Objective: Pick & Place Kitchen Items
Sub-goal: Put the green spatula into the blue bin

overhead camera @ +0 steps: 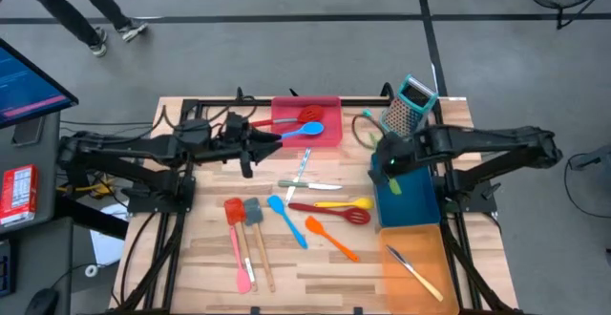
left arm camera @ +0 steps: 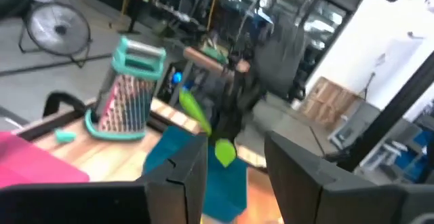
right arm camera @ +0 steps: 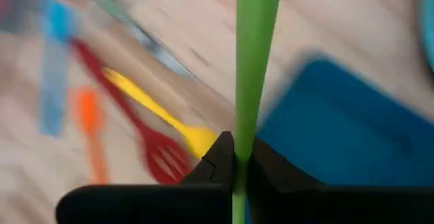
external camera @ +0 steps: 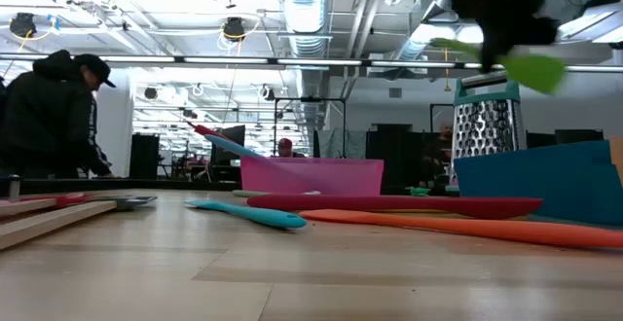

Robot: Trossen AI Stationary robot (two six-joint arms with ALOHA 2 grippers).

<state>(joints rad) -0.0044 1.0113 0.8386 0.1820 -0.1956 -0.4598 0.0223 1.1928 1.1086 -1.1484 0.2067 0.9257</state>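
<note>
My right gripper (overhead camera: 387, 160) is shut on a green utensil (right arm camera: 256, 54) above the blue tray (overhead camera: 409, 199); in the low view (external camera: 506, 24) the utensil's green head (external camera: 537, 70) sticks out below it. My left gripper (overhead camera: 271, 141) is open and empty, beside the near left corner of the red tray (overhead camera: 329, 136), which holds a red and a blue utensil (overhead camera: 307, 129). Pink (overhead camera: 235, 231), grey (overhead camera: 256, 229), blue (overhead camera: 286, 218), orange (overhead camera: 330, 237), red (overhead camera: 330, 210) and yellow (overhead camera: 340, 202) utensils and silver cutlery (overhead camera: 302, 176) lie flat on the table. My right gripper pinches the green utensil's slim handle (right arm camera: 239, 157) between its two fingers. The fingers come from above, pointing down. The utensil is lifted clear over the blue tray and tilted, with its head (left arm camera: 225, 152) as the lower end.
A teal-topped box grater (overhead camera: 410, 105) stands at the far right, behind the blue tray. An orange tray (overhead camera: 428, 248) at the near right holds a silver knife (overhead camera: 412, 267). A person (external camera: 54, 117) stands beyond the table.
</note>
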